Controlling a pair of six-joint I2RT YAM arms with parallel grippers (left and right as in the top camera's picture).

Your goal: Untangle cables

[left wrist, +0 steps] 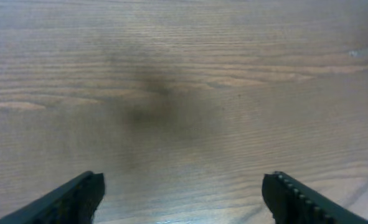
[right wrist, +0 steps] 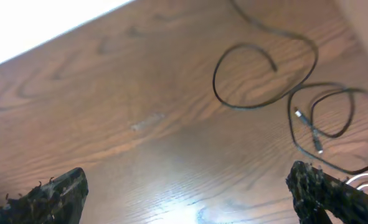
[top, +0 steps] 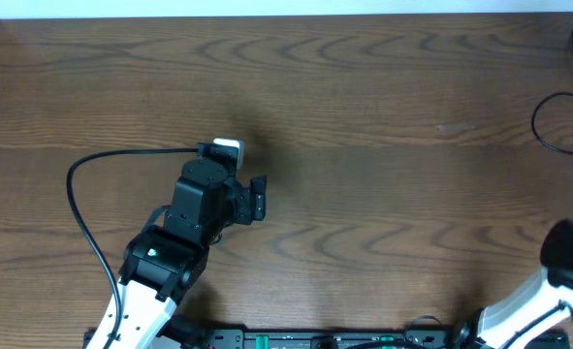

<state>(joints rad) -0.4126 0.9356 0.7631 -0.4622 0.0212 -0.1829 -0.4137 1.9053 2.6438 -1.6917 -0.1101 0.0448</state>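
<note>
The black cable (right wrist: 214, 79) lies in loose loops at the far right of the surface (top: 364, 97), partly running off the overhead view's right edge. The right wrist view shows it best: one open loop, then a second, narrower bend beside it with two small plug ends (right wrist: 299, 115) lying inside that bend. A white curve at the lower right corner of that view is probably the white cable (right wrist: 365, 179), but too little of it shows to say whether it crosses the black one.

The left gripper (left wrist: 184, 180) hangs over bare wood at the near left, released, jaws wide and nothing between them, well apart from both cables. The right gripper (right wrist: 187, 174) is also spread wide and empty, near the right edge, with the loops lying beyond its fingers.

Both cords look light, thin and limp. They will drag and slide on the smooth wood rather than hold a shape, and a pull on one strand will likely tow the neighbouring loops along. A pinch on a straight run of cord just behind a plug should give the firmest hold, since the plug body would stop the cord slipping through. The thin cord lies flat, so the fingers must come down right to the wood to catch it.
</note>
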